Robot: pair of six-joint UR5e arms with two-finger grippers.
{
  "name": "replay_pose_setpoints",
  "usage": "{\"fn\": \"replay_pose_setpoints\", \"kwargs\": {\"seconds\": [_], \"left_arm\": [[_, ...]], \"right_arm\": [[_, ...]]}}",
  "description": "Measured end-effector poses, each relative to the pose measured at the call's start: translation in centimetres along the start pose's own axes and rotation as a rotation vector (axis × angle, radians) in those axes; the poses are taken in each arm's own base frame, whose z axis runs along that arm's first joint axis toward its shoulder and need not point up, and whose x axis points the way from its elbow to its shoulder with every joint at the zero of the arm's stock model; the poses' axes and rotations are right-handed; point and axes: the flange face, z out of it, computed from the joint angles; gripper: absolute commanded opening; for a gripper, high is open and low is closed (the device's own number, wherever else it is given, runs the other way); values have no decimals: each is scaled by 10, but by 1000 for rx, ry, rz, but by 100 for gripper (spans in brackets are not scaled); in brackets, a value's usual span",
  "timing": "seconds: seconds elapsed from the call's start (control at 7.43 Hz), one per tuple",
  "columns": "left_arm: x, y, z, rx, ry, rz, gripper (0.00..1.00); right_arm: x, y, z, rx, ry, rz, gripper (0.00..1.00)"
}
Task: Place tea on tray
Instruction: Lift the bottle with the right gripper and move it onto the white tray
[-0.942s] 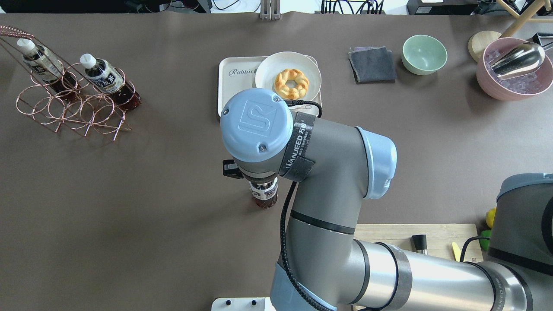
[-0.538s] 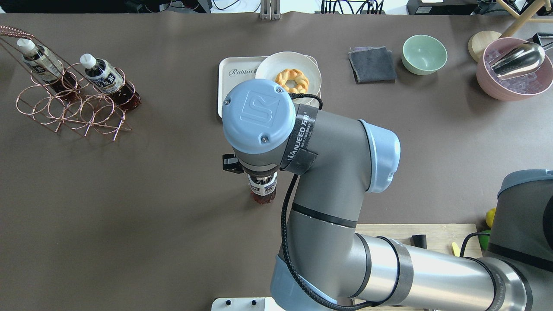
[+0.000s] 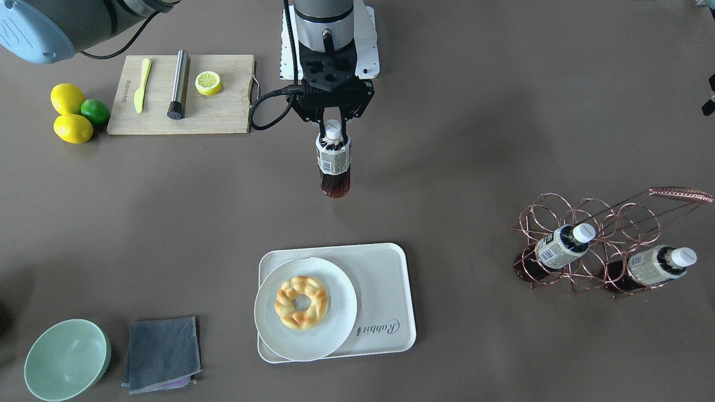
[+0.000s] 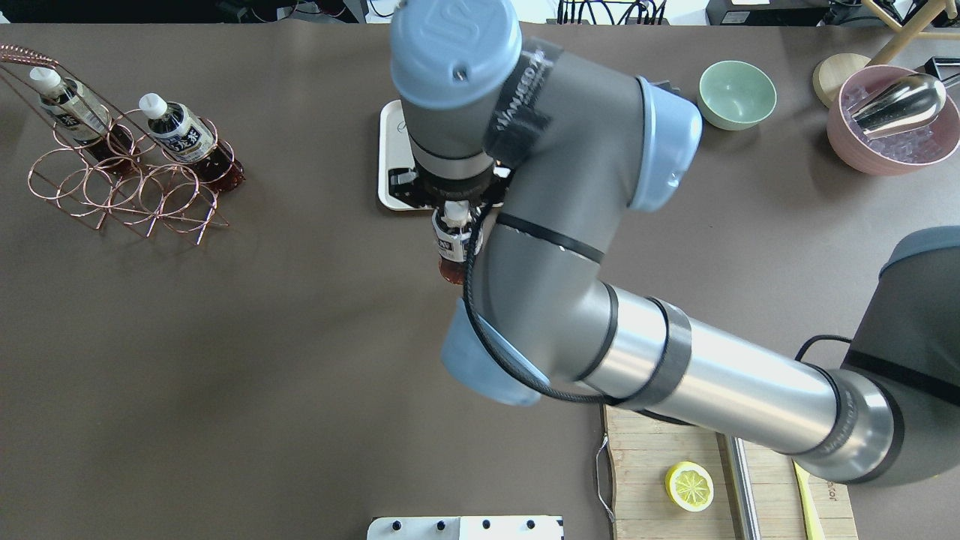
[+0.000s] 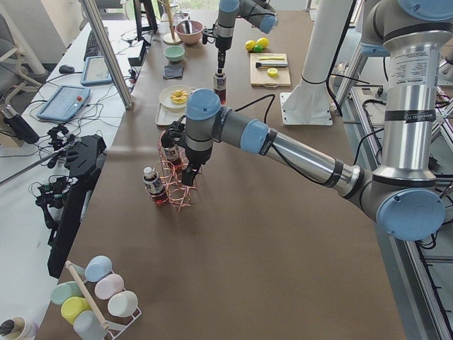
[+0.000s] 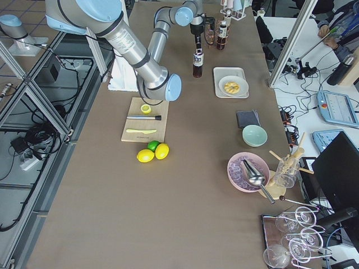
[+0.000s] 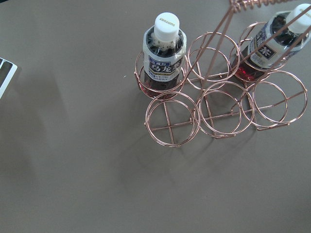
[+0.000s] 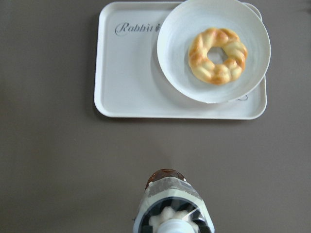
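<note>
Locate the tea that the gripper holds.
In the front-facing view the tea sits at centre, held at its cap by the right gripper, short of the tray and to the view's right of the cutting board.

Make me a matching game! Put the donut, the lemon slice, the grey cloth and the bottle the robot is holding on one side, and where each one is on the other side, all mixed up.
1. donut
2. lemon slice
3. grey cloth
4. tea bottle

A. next to the green bowl
B. in the right gripper
C. on the round plate
D. on the wooden board

Pairs: 1-C, 2-D, 3-A, 4-B
</note>
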Motion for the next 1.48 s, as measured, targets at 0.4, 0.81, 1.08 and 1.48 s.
{"fn": "replay_pose_setpoints", "kwargs": {"seconds": [0.4, 0.81, 1.08, 1.48], "left_arm": [[1, -2, -1, 3, 0, 0, 96], [3, -6, -2, 8, -1, 3, 96], [4, -8, -3, 10, -1, 4, 96], [5, -10, -4, 17, -1, -6, 96]], "right_arm": [[-45, -128, 22, 24, 7, 63, 0], [-65, -192, 53, 39, 25, 97, 0], [-68, -207, 62, 40, 32, 102, 0], [-66, -213, 74, 38, 17, 100, 11]]}}
